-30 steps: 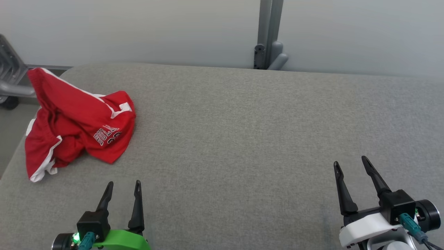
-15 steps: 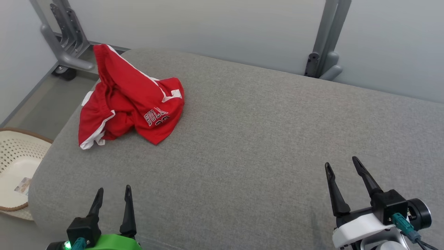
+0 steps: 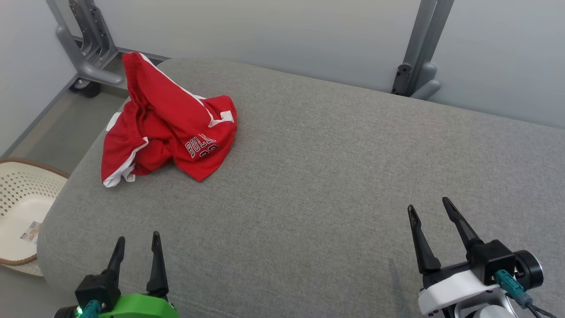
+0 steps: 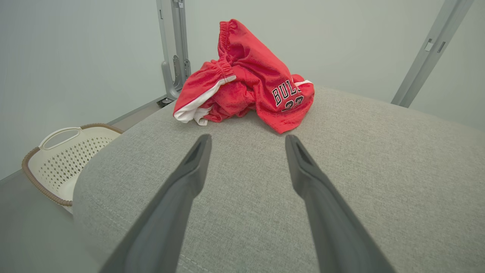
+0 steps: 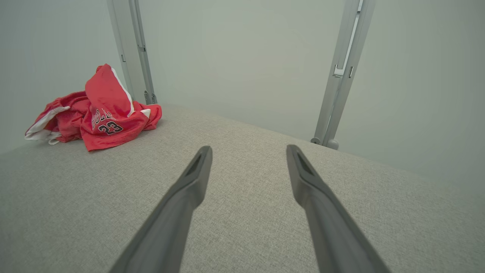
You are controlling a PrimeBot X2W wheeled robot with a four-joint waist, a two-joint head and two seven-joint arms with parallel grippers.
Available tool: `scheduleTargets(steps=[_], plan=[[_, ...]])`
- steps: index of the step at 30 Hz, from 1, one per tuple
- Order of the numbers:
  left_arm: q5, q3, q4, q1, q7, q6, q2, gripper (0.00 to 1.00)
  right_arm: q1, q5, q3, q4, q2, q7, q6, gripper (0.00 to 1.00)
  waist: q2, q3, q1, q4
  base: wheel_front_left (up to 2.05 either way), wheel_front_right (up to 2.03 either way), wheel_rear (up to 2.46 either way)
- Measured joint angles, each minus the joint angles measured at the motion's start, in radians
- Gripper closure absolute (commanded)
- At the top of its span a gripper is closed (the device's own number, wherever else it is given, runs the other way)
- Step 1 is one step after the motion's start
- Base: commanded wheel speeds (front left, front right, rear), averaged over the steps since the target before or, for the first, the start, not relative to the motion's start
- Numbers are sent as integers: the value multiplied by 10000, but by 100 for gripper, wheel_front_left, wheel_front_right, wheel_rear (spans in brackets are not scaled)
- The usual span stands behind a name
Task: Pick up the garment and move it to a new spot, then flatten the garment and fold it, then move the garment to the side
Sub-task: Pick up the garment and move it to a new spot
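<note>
Lying crumpled, red mesh garment (image 3: 167, 128) on woven grey cushion (image 3: 331, 176).

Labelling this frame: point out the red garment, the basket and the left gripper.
red garment (image 3: 172, 128), head view, crumpled middle.
basket (image 3: 24, 189), head view, perforated wall.
left gripper (image 3: 137, 236), head view, between its fingertips.

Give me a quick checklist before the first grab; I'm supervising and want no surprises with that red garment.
1. Left gripper open and empty: ok.
2. Right gripper open and empty: ok.
3. Garment in plain sight, nothing on it: ok, crumpled at the cushion's far left corner.
4. Garment wholly on the cushion: cannot tell; its far end stands up at the edge.
5. Room for a new spot: ok, bare cushion to its right.
6. Basket clear of the reach: ok, on the floor beside the cushion.
</note>
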Motion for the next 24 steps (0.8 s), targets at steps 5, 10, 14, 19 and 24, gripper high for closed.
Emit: scheduleTargets(steps=[5, 10, 14, 19, 24], plan=[[-205, 42, 40, -686, 0, 44, 0, 0, -298, 2, 84, -176, -142, 0, 0, 0, 0, 318, 0, -144, 0, 0, 0], [-717, 79, 732, -2093, 0, 130, 4, 0, -777, 0, 213, -320, -288, 0, 0, 0, 0, 952, 0, -376, 0, 0, 0], [-1197, 161, 1590, -3482, -2, 96, -2, 0, -1173, 8, 309, -382, -426, 0, 0, 0, 0, 1544, 0, -601, 0, 0, 0], [-1643, 732, 2604, -5009, -4, -36, 222, 0, -1640, 107, 324, -535, -454, 0, 0, 0, 0, 2230, 0, -989, 0, 0, 0], [-2146, 1375, 3860, -6119, -6, -230, 470, 0, -1833, 207, 295, -644, -453, 0, 0, 0, 0, 2724, 0, -1539, 0, 0, 0]])
